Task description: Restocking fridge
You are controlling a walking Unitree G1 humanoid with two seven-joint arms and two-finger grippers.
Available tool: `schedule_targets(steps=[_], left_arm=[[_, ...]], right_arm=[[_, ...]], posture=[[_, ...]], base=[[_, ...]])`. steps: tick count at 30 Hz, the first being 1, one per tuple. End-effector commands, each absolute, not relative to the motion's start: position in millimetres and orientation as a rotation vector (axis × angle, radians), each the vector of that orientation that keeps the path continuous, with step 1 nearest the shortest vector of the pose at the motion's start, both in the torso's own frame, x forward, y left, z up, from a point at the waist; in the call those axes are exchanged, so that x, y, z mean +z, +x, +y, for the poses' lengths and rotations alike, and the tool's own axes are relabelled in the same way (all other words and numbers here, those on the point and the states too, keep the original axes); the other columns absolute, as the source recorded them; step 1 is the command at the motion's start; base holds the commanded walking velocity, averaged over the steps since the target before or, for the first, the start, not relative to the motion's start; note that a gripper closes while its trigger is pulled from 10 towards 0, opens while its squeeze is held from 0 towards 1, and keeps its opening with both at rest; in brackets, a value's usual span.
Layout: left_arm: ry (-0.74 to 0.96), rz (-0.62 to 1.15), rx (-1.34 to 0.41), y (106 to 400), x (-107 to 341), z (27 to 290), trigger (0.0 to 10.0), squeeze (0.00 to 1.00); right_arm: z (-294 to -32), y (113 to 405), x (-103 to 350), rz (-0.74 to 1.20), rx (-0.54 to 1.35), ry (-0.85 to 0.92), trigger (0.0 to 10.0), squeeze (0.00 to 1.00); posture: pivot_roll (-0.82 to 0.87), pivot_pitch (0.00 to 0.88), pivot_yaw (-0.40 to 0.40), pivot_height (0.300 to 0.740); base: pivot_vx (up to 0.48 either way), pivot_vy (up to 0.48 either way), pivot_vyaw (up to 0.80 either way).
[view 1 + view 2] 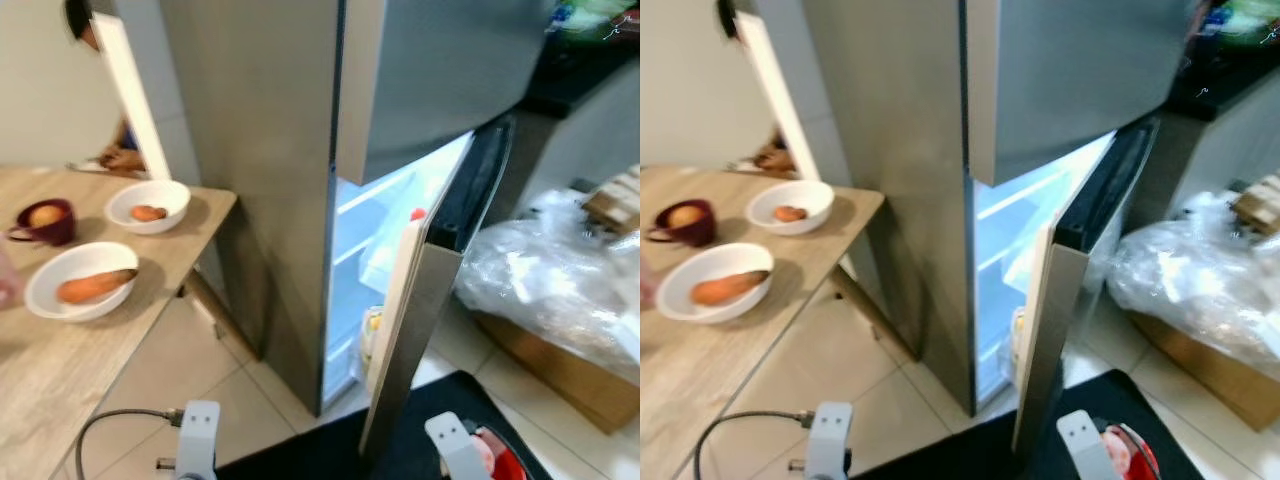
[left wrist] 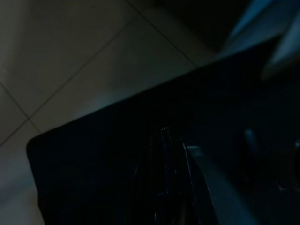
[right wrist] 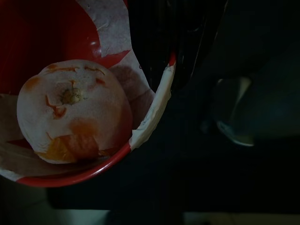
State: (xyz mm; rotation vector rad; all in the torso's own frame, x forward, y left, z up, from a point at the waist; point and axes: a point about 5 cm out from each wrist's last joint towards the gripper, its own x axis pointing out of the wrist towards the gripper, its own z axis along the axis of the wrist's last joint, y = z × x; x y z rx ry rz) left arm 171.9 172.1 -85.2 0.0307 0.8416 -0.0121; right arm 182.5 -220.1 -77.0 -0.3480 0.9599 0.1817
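The right pincer (image 3: pixel 161 70) is clamped on the rim of a red bowl (image 3: pixel 93 173), in which a peeled, pale orange fruit (image 3: pixel 72 110) is held, low before the fridge (image 1: pixel 290 150). Its lower door (image 1: pixel 415 300) is ajar beside the worktop (image 1: pixel 60 360); tiled floor (image 1: pixel 215 370) lies open between. The left pincer's state cannot be told.

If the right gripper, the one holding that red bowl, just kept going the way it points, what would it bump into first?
The right gripper, pinching the red bowl by its rim, points down at the black mat before the fridge. It would likely meet the mat first, though depth is unclear.
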Motion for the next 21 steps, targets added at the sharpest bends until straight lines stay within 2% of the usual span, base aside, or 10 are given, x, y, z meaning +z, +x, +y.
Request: schedule_targets(steps=[1, 17, 21], left_arm=[[0.030, 0.833, -0.015, 174.7, -83.8, 171.7, 10.0, 0.00], [0.042, 0.839, -0.041, 178.2, -82.8, 171.8, 10.0, 0.00], [0.042, 0.838, -0.043, 178.7, -82.5, 172.0, 10.0, 0.00]], right_arm=[[-219.2, 177.0, -80.0, 0.979, 0.189, -0.349, 10.0, 0.00], [-217.4, 178.7, -79.4, 0.969, 0.183, -0.340, 10.0, 0.00], [-217.4, 177.6, -79.9, 0.969, 0.183, -0.339, 10.0, 0.00]], posture=[[-0.14, 0.030, -0.050, 0.700], [-0.15, 0.045, -0.035, 0.700], [-0.15, 0.045, -0.034, 0.700]], base=[[0.000, 0.000, 0.00], [0.000, 0.000, 0.00], [0.000, 0.000, -0.61]])
